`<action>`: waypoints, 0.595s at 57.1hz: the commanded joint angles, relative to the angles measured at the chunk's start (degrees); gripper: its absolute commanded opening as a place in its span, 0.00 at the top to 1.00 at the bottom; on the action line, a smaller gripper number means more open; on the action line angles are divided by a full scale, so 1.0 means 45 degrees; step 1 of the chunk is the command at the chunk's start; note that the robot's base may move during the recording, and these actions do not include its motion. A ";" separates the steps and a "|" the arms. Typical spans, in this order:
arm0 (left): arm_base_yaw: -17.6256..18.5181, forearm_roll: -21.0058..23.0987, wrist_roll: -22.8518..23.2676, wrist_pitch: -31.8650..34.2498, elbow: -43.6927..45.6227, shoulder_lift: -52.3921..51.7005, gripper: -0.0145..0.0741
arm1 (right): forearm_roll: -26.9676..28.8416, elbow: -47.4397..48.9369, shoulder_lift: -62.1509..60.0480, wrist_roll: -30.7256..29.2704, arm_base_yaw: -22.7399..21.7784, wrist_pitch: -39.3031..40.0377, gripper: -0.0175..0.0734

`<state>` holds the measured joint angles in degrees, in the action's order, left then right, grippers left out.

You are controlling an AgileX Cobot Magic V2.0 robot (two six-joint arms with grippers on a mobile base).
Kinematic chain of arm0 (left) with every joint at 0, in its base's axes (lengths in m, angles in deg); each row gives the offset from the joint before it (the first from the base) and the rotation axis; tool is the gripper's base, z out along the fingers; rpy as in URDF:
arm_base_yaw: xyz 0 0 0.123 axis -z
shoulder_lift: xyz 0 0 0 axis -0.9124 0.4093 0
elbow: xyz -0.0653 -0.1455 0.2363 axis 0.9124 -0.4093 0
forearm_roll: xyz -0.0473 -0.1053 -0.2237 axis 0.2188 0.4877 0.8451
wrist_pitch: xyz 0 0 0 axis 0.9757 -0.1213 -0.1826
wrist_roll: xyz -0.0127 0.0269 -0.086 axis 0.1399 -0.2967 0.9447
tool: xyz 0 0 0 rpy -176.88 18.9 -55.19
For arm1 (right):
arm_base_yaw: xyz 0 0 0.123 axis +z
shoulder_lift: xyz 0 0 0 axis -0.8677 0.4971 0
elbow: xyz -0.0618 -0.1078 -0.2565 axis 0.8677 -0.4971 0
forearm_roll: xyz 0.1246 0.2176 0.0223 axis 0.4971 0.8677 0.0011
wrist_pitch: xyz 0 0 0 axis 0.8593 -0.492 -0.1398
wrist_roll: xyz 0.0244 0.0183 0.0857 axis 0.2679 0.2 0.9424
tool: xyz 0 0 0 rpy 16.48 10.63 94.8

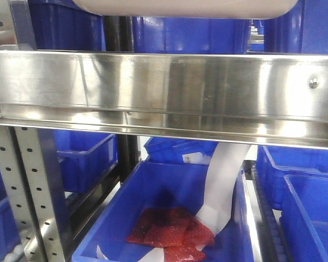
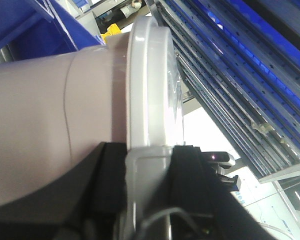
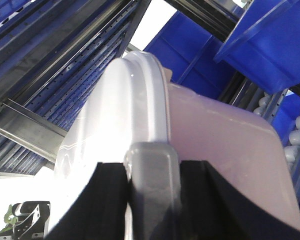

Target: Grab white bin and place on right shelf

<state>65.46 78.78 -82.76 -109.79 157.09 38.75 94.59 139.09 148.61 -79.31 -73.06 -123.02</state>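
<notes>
White bin (image 1: pixel 186 6): only its pale underside shows in the front view, above the front beam (image 1: pixel 164 87) of the right shelf (image 1: pixel 38 180) and not touching it. It is carried, not set down. The left pincer (image 2: pixel 150 165) pinches the rim lug at one end. The right pincer (image 3: pixel 152 170) pinches the matching lug at the other end. In each wrist view the black fingers (image 2: pixel 110 165) sit either side of the lug. You cannot tell from here whether the bin is short of the beam or already over it, and the shelf's surface behind the beam is out of view. The step, by my reading, is to carry it in over the beam, then lower. Move both arms as one and level, because the hold is on a narrow plastic lip and a twist could work it loose. Clear the beam's top edge before you drop any height. Below the beam is a blue bin (image 1: pixel 153 191) with red packets (image 1: pixel 169 234) and a white paper strip (image 1: pixel 224 180); leave these alone.
</notes>
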 commanded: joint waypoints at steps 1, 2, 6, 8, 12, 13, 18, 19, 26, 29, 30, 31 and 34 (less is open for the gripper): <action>0.0366 0.1337 -0.0149 -0.2892 0.0417 -0.0623 0.98 | 0.1520 0.0420 -0.0455 -0.0183 0.0227 -0.1041 0.74; 0.0366 0.1337 -0.0149 -0.2892 0.0417 -0.0623 0.98 | 0.1520 0.0420 -0.0455 -0.0183 0.0227 -0.1041 0.74; 0.0366 0.1337 -0.0149 -0.2892 0.0417 -0.0623 0.98 | 0.1520 0.0420 -0.0455 -0.0183 0.0227 -0.1041 0.74; 0.0366 0.1337 -0.0149 -0.2892 0.0417 -0.0623 0.98 | 0.1520 0.0420 -0.0455 -0.0183 0.0227 -0.1041 0.74; 0.0366 0.1337 -0.0149 -0.2892 0.0417 -0.0623 0.98 | 0.1520 0.0420 -0.0455 -0.0183 0.0227 -0.1026 0.74; 0.0366 0.1337 -0.0149 -0.2892 0.0417 -0.0623 0.98 | 0.1520 0.0420 -0.0455 -0.0183 0.0227 -0.1026 0.74; 0.0366 0.1337 -0.0149 -0.2892 0.0417 -0.0623 0.98 | 0.1520 0.0420 -0.0455 -0.0183 0.0227 -0.1026 0.74; 0.0366 0.1337 -0.0149 -0.2892 0.0417 -0.0623 0.98 | 0.1520 0.0420 -0.0455 -0.0183 0.0227 -0.1026 0.74; 0.0366 0.1337 -0.0149 -0.2865 0.0417 -0.0623 0.98 | 0.1520 0.0420 -0.0455 -0.0183 0.0227 -0.0742 0.74; 0.0366 0.1337 -0.0149 -0.2831 0.0417 -0.0623 0.98 | 0.1520 0.0420 -0.0455 -0.0183 0.0227 -0.0619 0.74; 0.0366 0.1337 -0.0149 -0.2810 0.0417 -0.0623 0.98 | 0.1520 0.0420 -0.0455 -0.0183 0.0227 -0.0605 0.74; 0.0366 0.1337 -0.0149 -0.2782 0.0417 -0.0623 0.98 | 0.1520 0.0420 -0.0455 -0.0183 0.0227 -0.0605 0.74; 0.0366 0.1337 -0.0149 -0.2651 0.0417 -0.0623 0.98 | 0.1520 0.0420 -0.0455 -0.0183 0.0227 -0.0672 0.74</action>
<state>65.86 78.15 -83.26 -111.40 157.09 38.75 94.59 139.09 148.61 -79.07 -72.81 -121.41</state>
